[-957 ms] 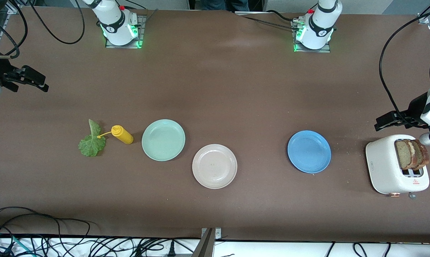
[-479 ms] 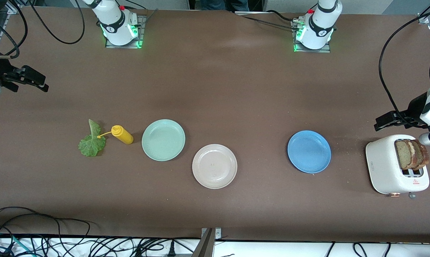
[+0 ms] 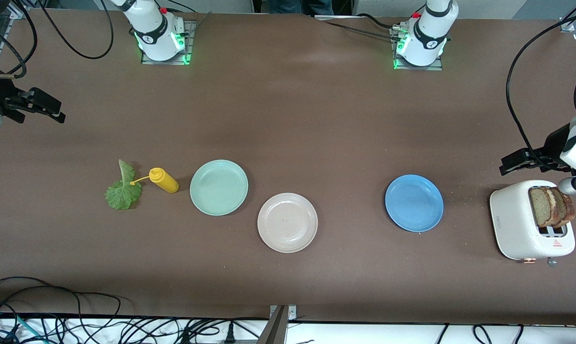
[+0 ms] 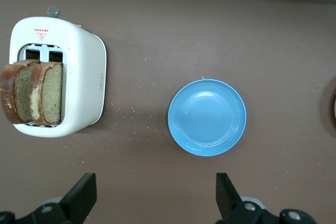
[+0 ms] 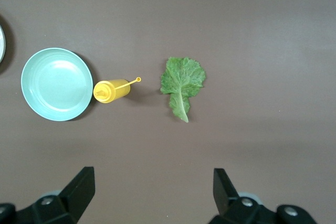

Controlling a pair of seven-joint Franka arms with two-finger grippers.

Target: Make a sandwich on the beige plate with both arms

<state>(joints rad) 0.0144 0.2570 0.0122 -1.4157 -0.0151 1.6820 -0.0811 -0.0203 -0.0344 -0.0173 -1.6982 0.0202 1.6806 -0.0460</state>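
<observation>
The beige plate (image 3: 287,222) lies bare near the table's middle. Two brown bread slices (image 3: 550,206) stand in a white toaster (image 3: 517,224) at the left arm's end; the left wrist view shows the bread (image 4: 32,98) upright in the toaster (image 4: 79,72). A green lettuce leaf (image 3: 122,191) lies flat toward the right arm's end and also shows in the right wrist view as the leaf (image 5: 182,80). My left gripper (image 3: 507,165) (image 4: 156,192) hangs open over bare table beside the toaster. My right gripper (image 3: 54,111) (image 5: 153,190) hangs open over bare table, holding nothing.
A yellow squeeze bottle (image 3: 164,180) (image 5: 111,90) lies on its side between the leaf and a mint-green plate (image 3: 218,187) (image 5: 56,84). A blue plate (image 3: 414,203) (image 4: 207,117) sits between the beige plate and the toaster. Cables run along the table's near edge.
The left gripper has drifted very slightly by the toaster. Nothing else has moved.
</observation>
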